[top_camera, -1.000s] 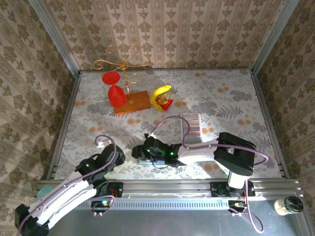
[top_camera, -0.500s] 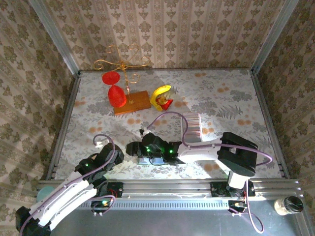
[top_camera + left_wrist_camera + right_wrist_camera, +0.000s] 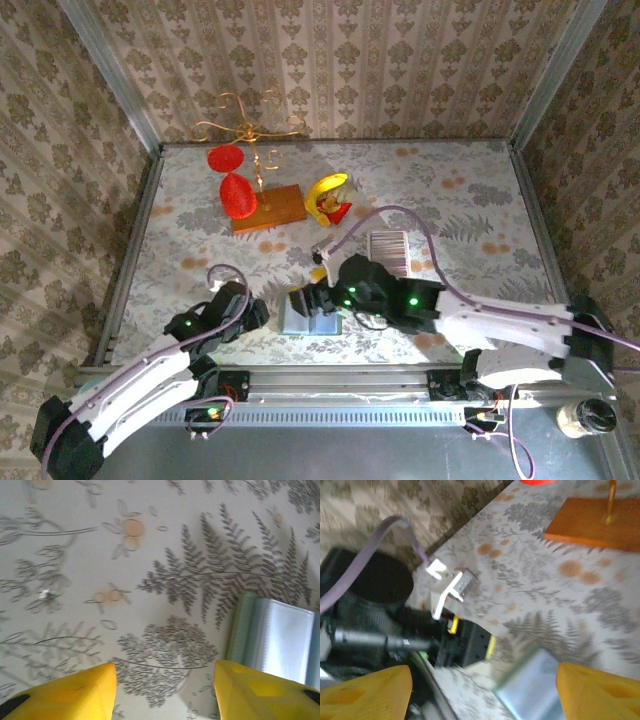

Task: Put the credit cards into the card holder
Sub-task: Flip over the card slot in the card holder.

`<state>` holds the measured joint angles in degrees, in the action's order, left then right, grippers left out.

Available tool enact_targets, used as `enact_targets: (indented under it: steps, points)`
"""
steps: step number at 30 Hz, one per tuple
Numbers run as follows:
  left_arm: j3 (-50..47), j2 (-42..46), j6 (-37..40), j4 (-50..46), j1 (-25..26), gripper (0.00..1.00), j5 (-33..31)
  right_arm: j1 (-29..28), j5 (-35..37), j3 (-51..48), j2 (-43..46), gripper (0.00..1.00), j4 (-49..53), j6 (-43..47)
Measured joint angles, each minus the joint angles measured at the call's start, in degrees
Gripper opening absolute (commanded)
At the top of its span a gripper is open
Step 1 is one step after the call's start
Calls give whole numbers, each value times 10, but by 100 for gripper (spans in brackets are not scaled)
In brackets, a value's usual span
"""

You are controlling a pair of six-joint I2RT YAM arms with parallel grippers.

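Both grippers stand with fingers apart and nothing between them. The small sage-green folding card holder [image 3: 303,312] lies flat on the floral-patterned table [image 3: 450,200] with its bluish-grey inside up. It is just ahead and to the right of the left gripper [image 3: 165,677], and just below the right gripper [image 3: 482,677]. The long ribbed strip of silvery-white credit cards [image 3: 390,252] lies behind the right gripper's wrist, near the holder but apart from it. With nothing pinning it, the holder could slide or fold shut as cards are pushed in. The thin overlapped cards could fan out or slip from a pinch. The arms, close together here, could knock each other.
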<state>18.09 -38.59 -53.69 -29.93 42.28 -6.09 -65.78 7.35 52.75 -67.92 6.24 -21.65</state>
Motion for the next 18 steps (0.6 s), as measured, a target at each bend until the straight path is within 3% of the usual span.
enact_targets:
  steps: [5,9,13,18]
  points:
    - [12,-49,30,58,0,60,46,2,24,0,111,89,155,316]
    - [14,-79,45,90,6,61,72,20,35,-3,163,92,265,505]
    - [28,-114,54,106,28,62,85,81,50,-43,181,94,325,652]
    - [38,-133,58,122,53,62,85,173,53,-124,146,95,328,775]
